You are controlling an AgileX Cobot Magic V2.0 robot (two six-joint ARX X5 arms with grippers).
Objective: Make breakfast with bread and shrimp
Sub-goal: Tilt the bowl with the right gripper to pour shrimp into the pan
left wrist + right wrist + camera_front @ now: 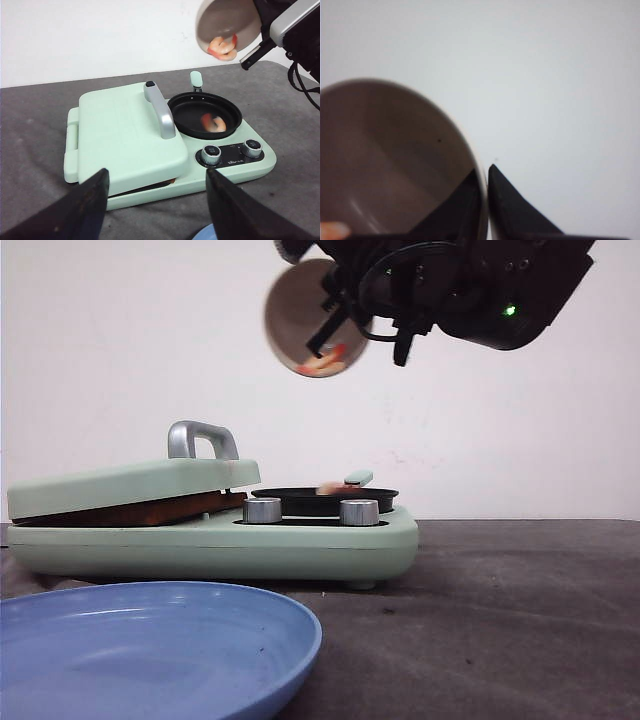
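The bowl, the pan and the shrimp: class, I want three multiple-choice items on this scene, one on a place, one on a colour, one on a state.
1. Where is the bowl?
A. held tipped in the air above the pan
B. on the blue plate
C. on the grill lid

2. What colour is the cooker?
A. red
B. pale green
C. black

3. How is the left gripper?
A. shut on the lid handle
B. shut on a knob
C. open, holding nothing

Answers: 1 A, the right gripper pinches its rim and a shrimp lies in the pan below; 2 B, its body and lid are pale green; 3 C, its fingers stand wide apart.
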